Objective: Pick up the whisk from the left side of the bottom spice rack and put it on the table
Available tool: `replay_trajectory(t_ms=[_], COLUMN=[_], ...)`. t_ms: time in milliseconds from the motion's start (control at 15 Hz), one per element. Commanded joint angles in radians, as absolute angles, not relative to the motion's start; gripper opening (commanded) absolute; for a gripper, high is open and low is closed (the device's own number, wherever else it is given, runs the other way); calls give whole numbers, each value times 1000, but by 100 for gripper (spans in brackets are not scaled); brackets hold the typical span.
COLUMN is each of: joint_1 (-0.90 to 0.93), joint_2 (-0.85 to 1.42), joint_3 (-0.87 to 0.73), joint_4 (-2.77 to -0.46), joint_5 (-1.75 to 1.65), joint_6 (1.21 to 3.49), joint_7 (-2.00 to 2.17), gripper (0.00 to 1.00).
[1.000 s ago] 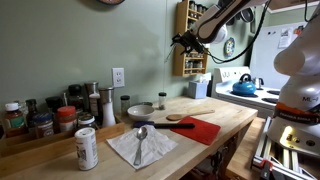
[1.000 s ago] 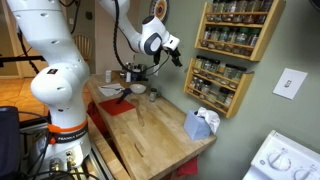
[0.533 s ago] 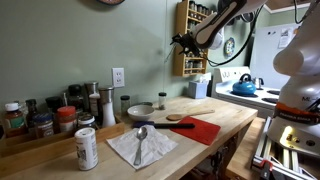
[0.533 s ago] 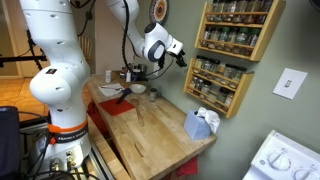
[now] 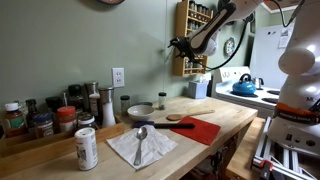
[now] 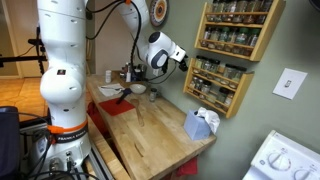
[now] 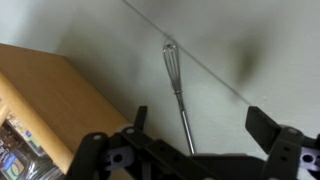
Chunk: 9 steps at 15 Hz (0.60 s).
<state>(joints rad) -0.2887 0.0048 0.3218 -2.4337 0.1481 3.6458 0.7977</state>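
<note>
Gripper [image 7: 200, 118] spread wide, straddling the whisk [image 7: 176, 80] handle, nothing clamped. Whisk hangs flat on the wall, wire head uppermost in wrist view, just beside the rack [image 7: 45, 100]; hence the head-on approach. The desk [image 6: 160, 135] lies well below.

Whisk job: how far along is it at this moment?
Nothing is finished: the whisk hangs on the wall beside the bottom spice rack. In hand: the gripper, open, faces it without touching. Left: grasp, carry, place on the table.
</note>
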Motion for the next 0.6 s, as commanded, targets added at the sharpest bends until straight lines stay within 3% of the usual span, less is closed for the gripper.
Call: replay_trajectory(t_ms=[0, 200, 533], joint_1=[-269, -269, -268], joint_2=[72, 100, 121], joint_3=[308, 308, 309], joint_4=[-2398, -2385, -2380], joint_5=[178, 183, 182], joint_6=[3712, 3766, 3809], joint_7=[793, 797, 794], gripper=[100, 98, 61])
